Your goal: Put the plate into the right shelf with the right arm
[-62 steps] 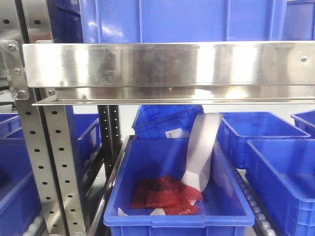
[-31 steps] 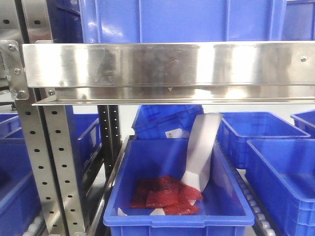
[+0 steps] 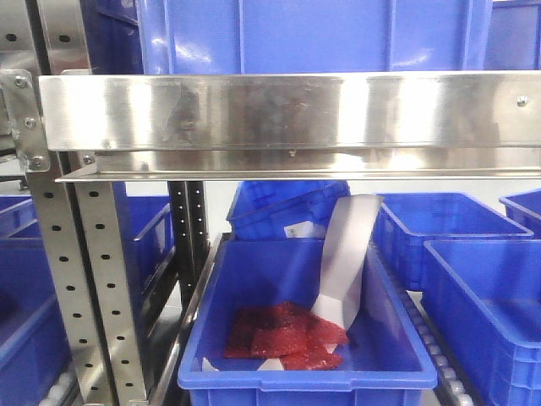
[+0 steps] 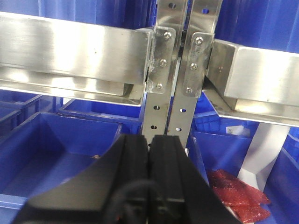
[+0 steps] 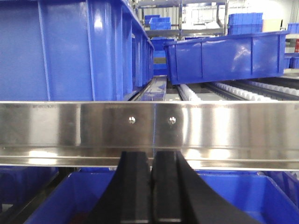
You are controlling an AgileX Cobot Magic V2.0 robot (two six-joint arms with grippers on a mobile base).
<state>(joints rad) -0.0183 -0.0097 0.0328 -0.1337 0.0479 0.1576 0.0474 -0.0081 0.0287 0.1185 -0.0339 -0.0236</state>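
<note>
No plate shows in any view. The shelf is a rack with a shiny steel rail (image 3: 287,123) across the front view, perforated uprights (image 3: 93,288) and blue bins. My left gripper (image 4: 150,140) is shut and empty, pointing at the paired uprights (image 4: 180,74). My right gripper (image 5: 151,156) is shut and empty, just under and in front of a steel rail (image 5: 149,128). Neither gripper shows in the front view.
A blue bin (image 3: 304,338) below the rail holds red packets (image 3: 283,334) and a white paper strip (image 3: 342,262); the packets also show in the left wrist view (image 4: 238,196). More blue bins stand left (image 3: 25,279), right (image 3: 490,296) and above (image 3: 313,34). Roller tracks (image 5: 219,91) carry a tilted bin (image 5: 224,56).
</note>
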